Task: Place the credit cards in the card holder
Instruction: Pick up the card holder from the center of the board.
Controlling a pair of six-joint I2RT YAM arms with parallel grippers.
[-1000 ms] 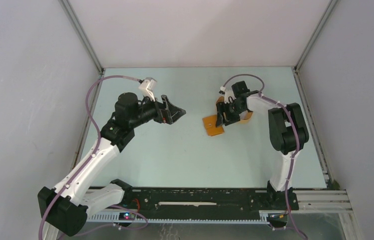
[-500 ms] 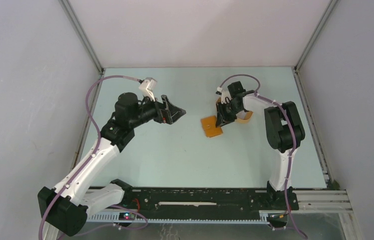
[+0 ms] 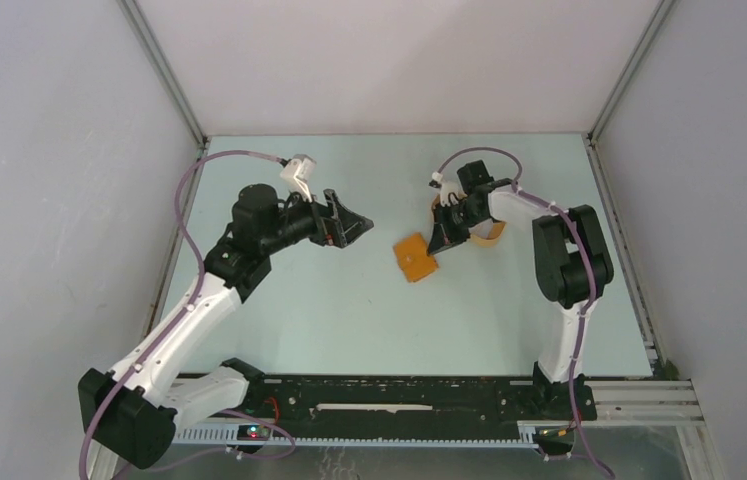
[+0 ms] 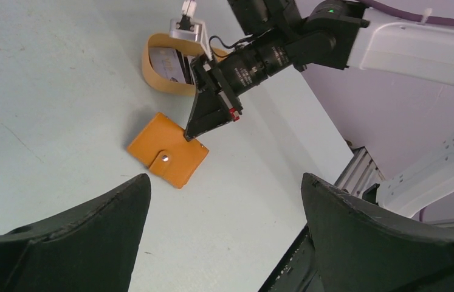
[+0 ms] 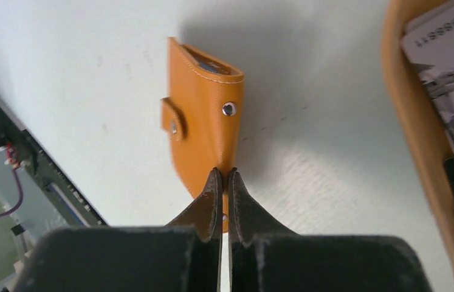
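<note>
Pale green table (image 3: 329, 300), seen from above. Toward its left edge, my left arm's fingers (image 3: 354, 228) hang spread wide and empty. My right arm's fingers (image 5: 223, 173) are closed tight together, tips on one edge of the card holder (image 5: 203, 103), which they hold folded and tilted up off the table, near the table's centre. They pinch the leather. Just beside it, toward the right edge, an orange tray (image 5: 419, 121) holds the credit cards (image 5: 449, 36).

My worry is that the closed tips could pinch the holder shut rather than open it.

It is orange-brown and stitched, with a short tab (image 5: 172, 118) and a silver stud (image 5: 229, 109).
</note>
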